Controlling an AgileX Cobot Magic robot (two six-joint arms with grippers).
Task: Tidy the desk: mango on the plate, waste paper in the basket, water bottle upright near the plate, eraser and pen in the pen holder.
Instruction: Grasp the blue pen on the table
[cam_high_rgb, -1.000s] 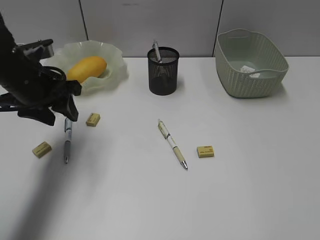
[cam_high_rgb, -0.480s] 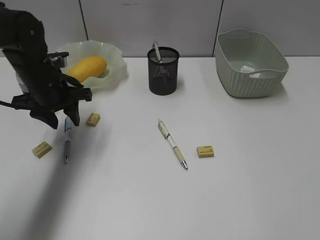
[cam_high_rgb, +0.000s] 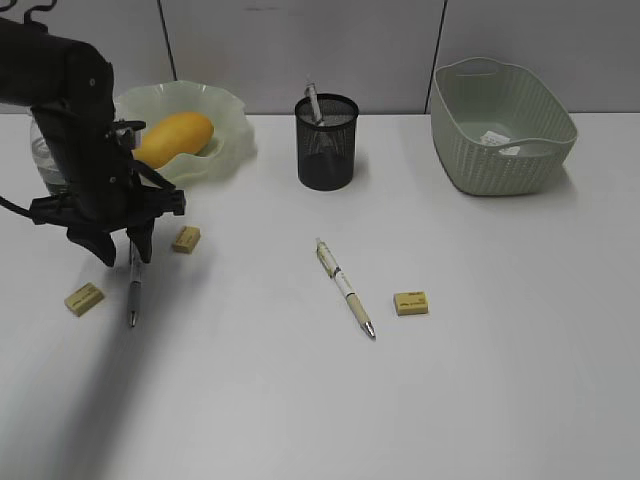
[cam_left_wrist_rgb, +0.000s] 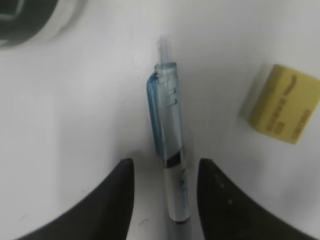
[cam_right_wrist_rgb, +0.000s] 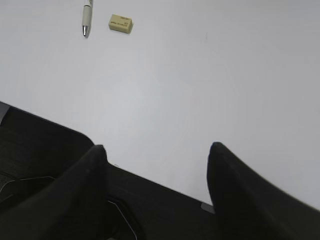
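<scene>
My left gripper (cam_high_rgb: 122, 250) (cam_left_wrist_rgb: 166, 200) is down at the desk (cam_high_rgb: 300, 400), open, its jaws on either side of a blue-clipped pen (cam_high_rgb: 133, 290) (cam_left_wrist_rgb: 167, 150) with a gap on each side. A yellow eraser (cam_high_rgb: 186, 239) (cam_left_wrist_rgb: 285, 110) lies just right of it, another eraser (cam_high_rgb: 84, 298) to its left. A second pen (cam_high_rgb: 346, 288) and a third eraser (cam_high_rgb: 410, 303) lie mid-desk. The mango (cam_high_rgb: 174, 137) rests in the plate (cam_high_rgb: 232, 120). The pen holder (cam_high_rgb: 327, 142) holds one pen. Waste paper (cam_high_rgb: 494, 138) lies in the basket (cam_high_rgb: 500, 125). My right gripper (cam_right_wrist_rgb: 159, 150) is open and empty.
A clear rounded thing (cam_high_rgb: 42, 155), apparently the water bottle, is mostly hidden behind the left arm, left of the plate. The right gripper hangs over the desk's near edge (cam_right_wrist_rgb: 150, 175), out of the exterior view. A grey partition wall runs along the back.
The left arm has swung upright and come down over the blue-clipped pen, and its jaws have narrowed around it. The pen and erasers have not moved.
</scene>
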